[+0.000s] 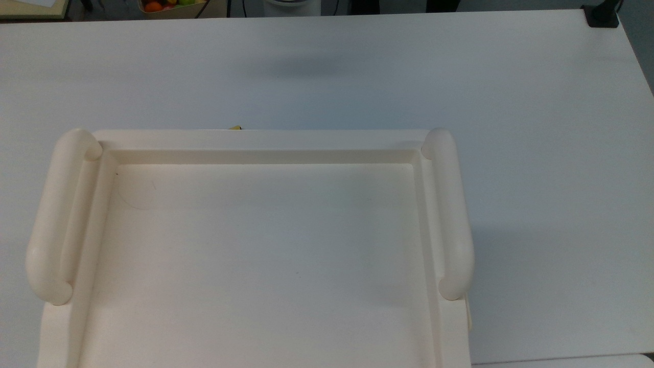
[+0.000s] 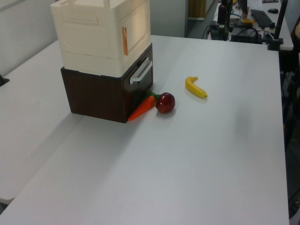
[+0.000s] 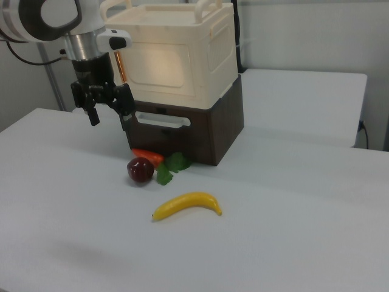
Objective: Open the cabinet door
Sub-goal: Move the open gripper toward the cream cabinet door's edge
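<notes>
Black two-finger end effector open, beside closed cream-white flat cabinet door; risk of missing copper handle strip, bumping cabinet.

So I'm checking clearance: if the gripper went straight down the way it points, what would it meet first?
Probably the bare white table. The gripper, jaws open, points down beside the cabinet, with the apple off to the right view's right; depth is unclear.

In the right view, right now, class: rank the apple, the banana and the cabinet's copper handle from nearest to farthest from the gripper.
1. Copper handle: just to the right view's right of the gripper, on the cabinet door.
2. Apple: below the gripper, on the table.
3. Banana: farthest, lower right.
</notes>
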Robot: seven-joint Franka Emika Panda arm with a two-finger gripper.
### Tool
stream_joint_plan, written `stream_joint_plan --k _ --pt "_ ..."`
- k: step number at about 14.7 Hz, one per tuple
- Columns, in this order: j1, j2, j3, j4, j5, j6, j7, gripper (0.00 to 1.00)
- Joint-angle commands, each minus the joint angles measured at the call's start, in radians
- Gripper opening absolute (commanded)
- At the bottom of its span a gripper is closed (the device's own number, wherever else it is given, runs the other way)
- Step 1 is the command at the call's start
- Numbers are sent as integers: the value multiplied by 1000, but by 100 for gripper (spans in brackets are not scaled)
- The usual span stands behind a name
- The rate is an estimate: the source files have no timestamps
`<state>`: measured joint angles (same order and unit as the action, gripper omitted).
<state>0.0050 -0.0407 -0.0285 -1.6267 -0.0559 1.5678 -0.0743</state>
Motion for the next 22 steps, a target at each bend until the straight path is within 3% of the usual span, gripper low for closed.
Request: stream_joint_plan --k 1,12,17,19,22 --pt "3 -2 7 -2 -18 -28 -7 100" --pt "26 22 9 8 -2 -11 -15 100" --pt "104 145 9 177 -7 -6 42 100" --pt "138 160 9 199 -7 59 60 100" --pt "176 177 9 197 -15 293 148 100"
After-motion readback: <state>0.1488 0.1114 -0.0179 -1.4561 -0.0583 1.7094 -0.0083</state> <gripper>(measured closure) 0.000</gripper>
